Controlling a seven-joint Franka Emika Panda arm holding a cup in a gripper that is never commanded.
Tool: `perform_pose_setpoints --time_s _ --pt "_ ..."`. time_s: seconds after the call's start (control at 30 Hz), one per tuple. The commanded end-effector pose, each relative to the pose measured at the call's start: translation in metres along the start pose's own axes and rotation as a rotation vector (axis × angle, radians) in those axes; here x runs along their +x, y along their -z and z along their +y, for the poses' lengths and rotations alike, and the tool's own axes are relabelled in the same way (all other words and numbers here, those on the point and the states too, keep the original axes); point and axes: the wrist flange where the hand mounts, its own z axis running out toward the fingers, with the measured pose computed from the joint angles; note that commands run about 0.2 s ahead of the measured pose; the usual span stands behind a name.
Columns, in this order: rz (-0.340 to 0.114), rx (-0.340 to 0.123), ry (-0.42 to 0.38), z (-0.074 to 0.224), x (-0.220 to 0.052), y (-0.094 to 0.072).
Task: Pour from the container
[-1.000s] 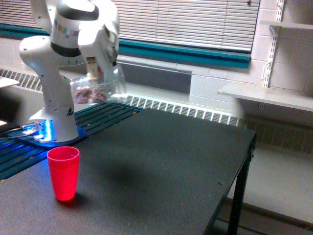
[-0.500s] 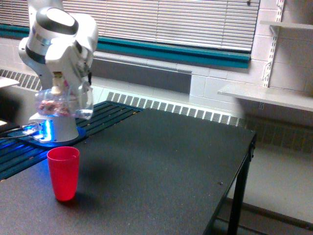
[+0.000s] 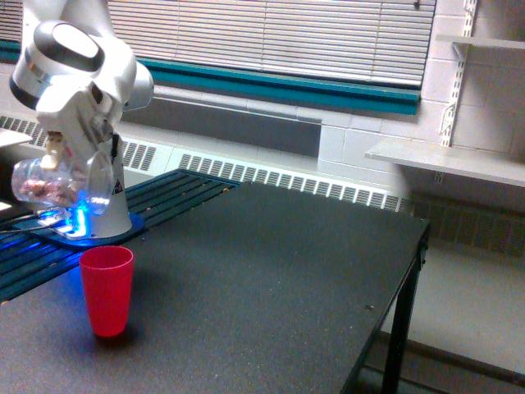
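The clear plastic container (image 3: 56, 185) hangs at the exterior view's left, tipped on its side, with reddish-brown and pale pieces showing through its wall. My gripper (image 3: 66, 156) is shut on it. It sits above and a little left of the opaque red cup (image 3: 107, 290), which stands upright on the dark table (image 3: 271, 279). A gap of air separates the container from the red cup's rim.
My arm's white base (image 3: 102, 205) stands on a blue-lit mount at the table's back left. The table's right edge (image 3: 410, 279) drops off to the floor. A white shelf (image 3: 447, 160) and a radiator grille run along the back wall.
My gripper has swung leftward and slightly down with the container over the last second, from above the table's back to a spot over the red cup's left. The red cup has not moved.
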Motion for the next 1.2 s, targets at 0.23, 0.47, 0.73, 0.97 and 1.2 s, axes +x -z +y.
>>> perform_pose_setpoints --time_s 0.23,0.47,0.73,0.97,1.2 --pt "0.000 -0.023 0.124 -0.001 -0.030 -0.012" --pt "0.005 -0.024 0.144 -0.008 -0.028 -0.015" --pt "0.007 -0.031 0.153 -0.013 -0.023 -0.018" --pt "-0.001 -0.036 0.171 -0.017 -0.022 -0.021" --pt "-0.016 -0.038 0.189 -0.021 -0.028 -0.025"
